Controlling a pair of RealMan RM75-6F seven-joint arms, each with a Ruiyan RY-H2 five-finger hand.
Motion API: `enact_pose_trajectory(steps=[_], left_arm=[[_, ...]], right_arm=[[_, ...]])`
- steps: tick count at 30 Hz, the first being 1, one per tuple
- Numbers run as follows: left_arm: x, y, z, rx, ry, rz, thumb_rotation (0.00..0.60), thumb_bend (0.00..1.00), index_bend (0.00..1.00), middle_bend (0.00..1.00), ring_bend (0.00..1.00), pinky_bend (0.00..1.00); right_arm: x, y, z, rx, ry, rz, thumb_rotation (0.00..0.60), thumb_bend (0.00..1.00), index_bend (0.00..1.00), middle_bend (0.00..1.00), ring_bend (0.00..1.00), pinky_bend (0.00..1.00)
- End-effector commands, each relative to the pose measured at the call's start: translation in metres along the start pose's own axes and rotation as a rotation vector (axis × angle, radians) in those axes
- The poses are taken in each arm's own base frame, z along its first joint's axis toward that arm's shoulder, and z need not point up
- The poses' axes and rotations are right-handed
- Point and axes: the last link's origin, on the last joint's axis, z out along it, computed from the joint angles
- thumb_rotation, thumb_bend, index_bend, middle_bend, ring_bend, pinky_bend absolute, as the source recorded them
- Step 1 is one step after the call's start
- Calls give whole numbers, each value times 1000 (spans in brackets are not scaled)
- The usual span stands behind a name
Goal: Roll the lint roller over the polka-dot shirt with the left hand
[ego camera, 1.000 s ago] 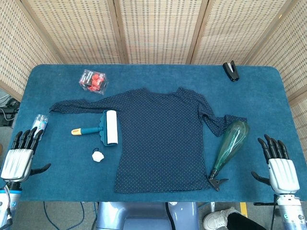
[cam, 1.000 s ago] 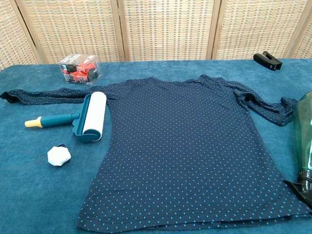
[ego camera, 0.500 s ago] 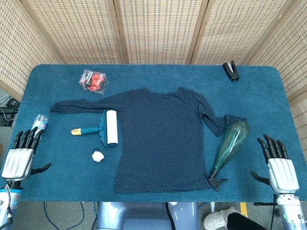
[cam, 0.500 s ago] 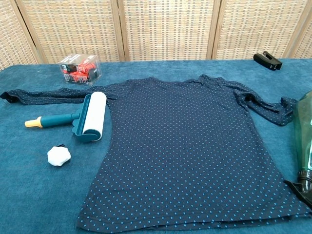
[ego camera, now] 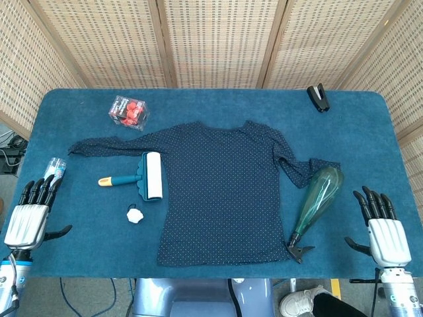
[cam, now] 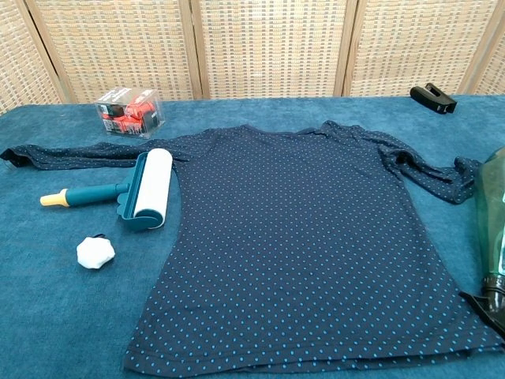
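A navy polka-dot shirt point(ego camera: 221, 185) point(cam: 300, 237) lies flat in the middle of the blue table, sleeves spread to both sides. The lint roller point(ego camera: 141, 176) point(cam: 134, 192), white drum on a teal frame with a yellow-tipped handle, rests at the shirt's left edge, handle pointing left. My left hand point(ego camera: 30, 214) hovers at the table's front left corner, fingers apart and holding nothing, well left of the roller. At the front right corner my right hand point(ego camera: 382, 228) is likewise open and empty. Neither hand shows in the chest view.
A clear box of red items point(ego camera: 128, 111) point(cam: 129, 112) sits at the back left. A small white cap point(ego camera: 135, 214) point(cam: 95, 252) lies before the roller. A green glass bottle point(ego camera: 317, 201) lies right of the shirt, a black clip point(ego camera: 318, 98) at the back right, a plastic bottle point(ego camera: 54, 170) at the left edge.
My left hand has drifted very slightly. Roller and shirt have not moved.
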Motion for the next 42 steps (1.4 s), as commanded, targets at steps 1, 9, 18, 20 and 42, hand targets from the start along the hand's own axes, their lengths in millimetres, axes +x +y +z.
enact_pose_trajectory(steps=[1,9,18,20,42], left_arm=[[2,4,8,1,18,-20,600,164,0,242,316,413],[5,15,65,-18,-10,-9,600,181,199,748,656,636],[-6,37,126,-52,-172,37,600,190,379,863,733,674],[-9,41,133,-49,-192,43,600,191,384,865,734,675],[-52,80,175,-62,-315,125,600,334,400,866,735,675]], right_arm=[[0,2,1,-6,0,4,600,88,0,0,0,0],[-1,5,3,-16,-7,8,600,88,0,0,0,0],[-4,9,7,-29,-19,13,600,88,0,0,0,0],[-4,10,7,-31,-20,14,600,88,0,0,0,0],[-8,17,12,-58,-35,23,600,88,0,0,0,0]])
